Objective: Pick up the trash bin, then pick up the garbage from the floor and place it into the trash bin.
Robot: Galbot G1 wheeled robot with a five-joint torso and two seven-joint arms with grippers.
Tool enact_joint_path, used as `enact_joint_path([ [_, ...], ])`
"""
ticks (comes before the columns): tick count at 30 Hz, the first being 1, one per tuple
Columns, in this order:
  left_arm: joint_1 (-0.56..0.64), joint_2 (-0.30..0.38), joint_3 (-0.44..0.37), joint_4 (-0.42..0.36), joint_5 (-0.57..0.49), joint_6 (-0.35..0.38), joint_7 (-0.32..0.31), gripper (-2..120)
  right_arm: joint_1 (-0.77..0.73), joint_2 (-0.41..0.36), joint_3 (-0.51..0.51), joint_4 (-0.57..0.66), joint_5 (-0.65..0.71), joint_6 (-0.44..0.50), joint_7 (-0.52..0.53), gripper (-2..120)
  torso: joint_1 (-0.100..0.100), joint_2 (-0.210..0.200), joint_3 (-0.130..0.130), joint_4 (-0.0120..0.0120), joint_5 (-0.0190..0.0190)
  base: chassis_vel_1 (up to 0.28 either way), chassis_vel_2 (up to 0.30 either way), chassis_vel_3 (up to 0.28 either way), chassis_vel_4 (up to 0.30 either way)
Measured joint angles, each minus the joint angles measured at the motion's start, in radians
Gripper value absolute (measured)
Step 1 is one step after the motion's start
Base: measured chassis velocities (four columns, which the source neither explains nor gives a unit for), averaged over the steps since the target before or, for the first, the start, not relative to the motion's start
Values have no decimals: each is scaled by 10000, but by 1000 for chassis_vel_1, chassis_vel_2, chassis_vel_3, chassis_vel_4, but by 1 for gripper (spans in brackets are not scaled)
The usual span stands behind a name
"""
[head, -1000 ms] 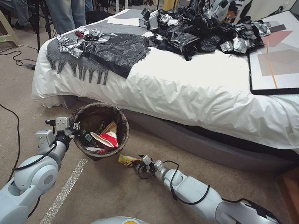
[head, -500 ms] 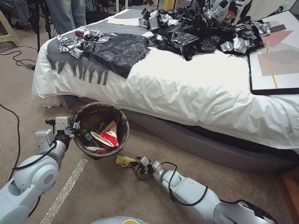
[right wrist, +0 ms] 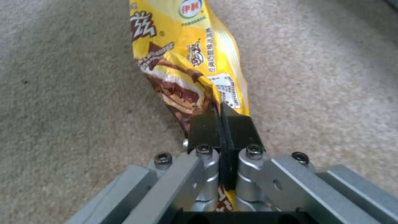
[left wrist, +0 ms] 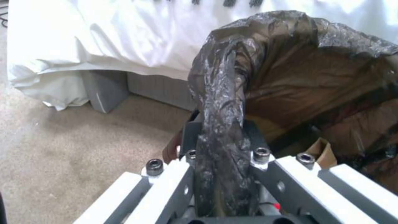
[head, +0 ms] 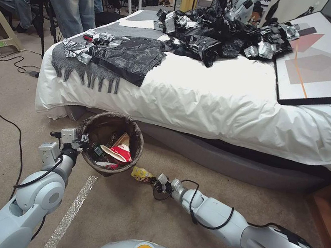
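Right gripper (head: 156, 182) low over the carpet (head: 125, 214), clenched on a yellow snack wrapper (right wrist: 186, 62) just beside the trash bin (head: 110, 143), whose bag-lined rim the left gripper (head: 82, 142) clamps, beside the white-sheeted bed (head: 219, 103).

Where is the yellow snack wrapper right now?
In the head view, the yellow wrapper is pinched in the right gripper, low over the carpet, just right of the trash bin.
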Motion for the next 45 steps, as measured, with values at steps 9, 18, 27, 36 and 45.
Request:
enact_joint_path([
  [9,-41,-30,63,29,6,3,-11,5,-12,-483,226,697,172,-106,283,0,0,0,0,0,1,0,0,0,0],
  [18,-148,-18,155,156,19,7,-42,5,-78,-1310,781,2481,597,-483,889,0,0,0,0,0,1,0,0,0,0],
  [27,-249,58,220,298,41,12,-125,5,-656,-2880,1954,5446,920,-841,1416,0,0,0,0,1,2,0,0,0,0],
  [36,-352,92,329,355,79,3,-154,5,-2249,-5252,3952,8592,1000,-1199,2050,0,0,0,-1,-2,1,0,0,0,0],
  [45,-379,-4,428,324,174,1,-196,5,-3393,-6591,5844,10724,1369,-1743,3066,0,0,0,-1,3,1,0,0,0,0],
])
